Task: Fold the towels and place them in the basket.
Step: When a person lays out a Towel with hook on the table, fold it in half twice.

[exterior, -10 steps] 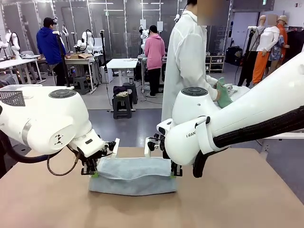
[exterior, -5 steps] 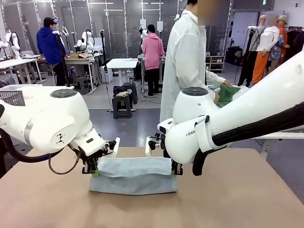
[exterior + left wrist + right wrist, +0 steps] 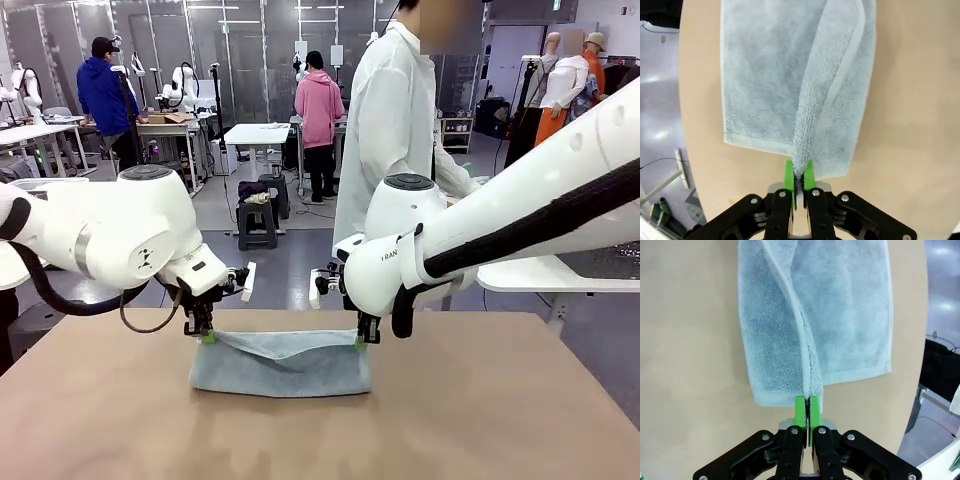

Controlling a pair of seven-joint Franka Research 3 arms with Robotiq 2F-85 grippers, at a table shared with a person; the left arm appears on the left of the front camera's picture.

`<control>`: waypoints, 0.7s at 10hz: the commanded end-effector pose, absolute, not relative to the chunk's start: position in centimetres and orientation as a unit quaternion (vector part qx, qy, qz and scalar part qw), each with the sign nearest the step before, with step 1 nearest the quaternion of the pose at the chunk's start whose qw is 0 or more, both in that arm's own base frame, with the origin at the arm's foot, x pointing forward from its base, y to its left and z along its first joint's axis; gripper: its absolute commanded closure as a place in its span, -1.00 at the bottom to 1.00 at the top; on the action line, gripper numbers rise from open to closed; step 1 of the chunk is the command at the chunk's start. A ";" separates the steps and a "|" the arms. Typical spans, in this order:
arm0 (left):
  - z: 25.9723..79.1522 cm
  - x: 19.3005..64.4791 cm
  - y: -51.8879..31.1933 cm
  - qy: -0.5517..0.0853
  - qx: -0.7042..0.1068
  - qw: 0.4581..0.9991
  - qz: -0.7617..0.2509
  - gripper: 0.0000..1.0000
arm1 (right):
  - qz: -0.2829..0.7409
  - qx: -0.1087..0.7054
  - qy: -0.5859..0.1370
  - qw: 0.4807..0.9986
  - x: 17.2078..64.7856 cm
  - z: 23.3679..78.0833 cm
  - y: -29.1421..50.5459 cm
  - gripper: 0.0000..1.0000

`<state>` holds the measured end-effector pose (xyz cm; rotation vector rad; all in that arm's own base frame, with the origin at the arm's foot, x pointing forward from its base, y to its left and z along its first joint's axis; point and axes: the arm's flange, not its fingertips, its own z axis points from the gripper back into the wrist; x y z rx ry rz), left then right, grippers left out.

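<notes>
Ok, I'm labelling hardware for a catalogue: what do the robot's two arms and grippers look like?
Both arms are glossy white with rounded joints capped by grey discs. The left arm trails a black cable; the right arm carries a black hose along its side and dark lettering. The left gripper and right gripper are black, with silver screws and bright green pads.

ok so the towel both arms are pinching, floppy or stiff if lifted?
Probably floppy: the towel sags in a curve between the left fingers and right fingers. Likely light, since two thin corner pinches raise its edge. Terry pile looks grippy, so slipping seems unlikely.
</notes>
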<state>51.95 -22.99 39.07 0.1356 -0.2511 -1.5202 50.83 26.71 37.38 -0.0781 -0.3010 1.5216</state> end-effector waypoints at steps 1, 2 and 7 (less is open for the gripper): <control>38.5 54.8 -23.5 -0.098 0.049 0.721 -0.684 0.82 | 0.695 -0.040 -0.137 0.704 53.6 37.1 27.4 0.92; 38.1 55.7 -23.4 -0.095 0.049 0.731 -0.674 0.82 | 0.694 -0.044 -0.137 0.706 54.5 37.1 27.5 0.92; 36.6 59.2 -22.3 -0.092 0.049 0.761 -0.640 0.82 | 0.685 -0.057 -0.124 0.715 58.5 35.4 26.7 0.92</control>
